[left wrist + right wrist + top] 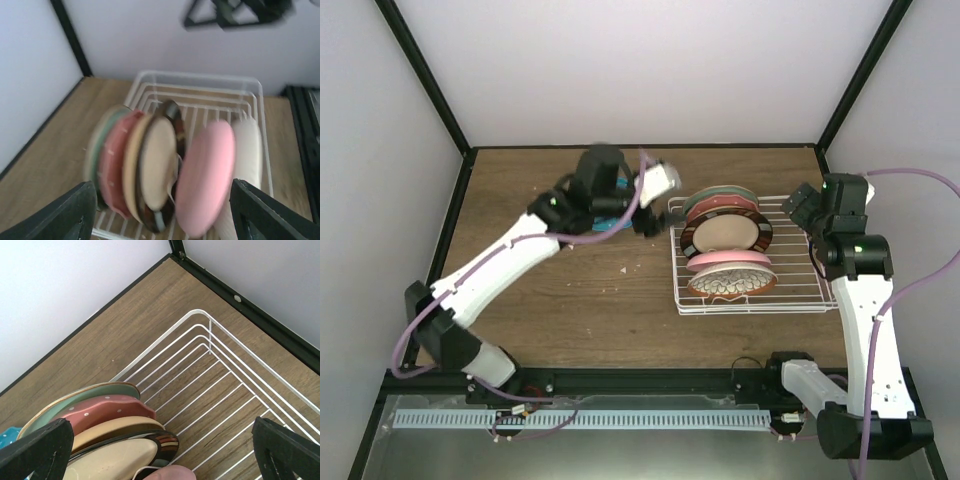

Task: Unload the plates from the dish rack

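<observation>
Left gripper [162, 185] and right gripper [161, 422] gaping empty, we judge the plates [725, 235] rigid, slick, fragile: pinch the top rim.

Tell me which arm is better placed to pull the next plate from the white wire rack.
Probably left. The left hand is open and faces the row of upright round plates in the white wire dish rack. The right hand, also open, hovers over bare wires beside them.

left wrist: plates [150, 170] blurred | right wrist: plates cut by bottom edge | top: teal plate [608, 224] mostly under left arm [510, 260]
</observation>
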You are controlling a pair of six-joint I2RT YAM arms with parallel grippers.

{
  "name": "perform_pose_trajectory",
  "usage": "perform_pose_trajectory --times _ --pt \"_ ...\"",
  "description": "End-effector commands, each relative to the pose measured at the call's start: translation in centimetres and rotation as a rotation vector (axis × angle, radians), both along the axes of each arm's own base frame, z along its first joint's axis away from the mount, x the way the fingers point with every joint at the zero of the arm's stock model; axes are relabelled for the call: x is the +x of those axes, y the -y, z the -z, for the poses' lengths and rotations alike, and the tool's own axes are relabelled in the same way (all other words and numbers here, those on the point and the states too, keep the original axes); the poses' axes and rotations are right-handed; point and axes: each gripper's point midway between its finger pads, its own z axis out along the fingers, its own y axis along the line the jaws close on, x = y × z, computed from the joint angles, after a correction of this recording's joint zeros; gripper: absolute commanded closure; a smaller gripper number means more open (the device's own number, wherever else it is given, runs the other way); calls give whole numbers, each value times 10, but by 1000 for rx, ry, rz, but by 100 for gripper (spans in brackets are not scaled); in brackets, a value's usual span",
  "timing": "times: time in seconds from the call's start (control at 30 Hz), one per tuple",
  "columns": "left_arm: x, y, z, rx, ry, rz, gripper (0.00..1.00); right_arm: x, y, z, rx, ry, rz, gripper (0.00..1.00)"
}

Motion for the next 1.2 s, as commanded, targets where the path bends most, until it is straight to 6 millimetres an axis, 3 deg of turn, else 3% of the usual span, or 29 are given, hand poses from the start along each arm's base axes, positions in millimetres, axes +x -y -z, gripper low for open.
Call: perform_pose_trajectory --times 0.0,0.13,0.23,0.43,0.67,0.93,1.17 --pt "-38 -9 56 160 137 61 26 -1 -1 -7 -21 35 -28 0" --pt "-90 0 74 195 281 105 27 -3 -3 -2 -27 27 -47 0" --pt "-106 9 91 215 302 135 28 0 -5 0 -27 28 -64 0" --pt "-108 42 101 213 348 152 34 7 -9 -5 -35 43 -93 0" --pt "-107 79 109 203 330 164 42 -3 -7 -11 -60 53 -95 0" --pt "-119 92 117 213 303 192 47 -11 -6 -9 -67 51 -95 0" --pt "-117 98 130 224 276 180 52 -16 -6 -14 -63 65 -88 0"
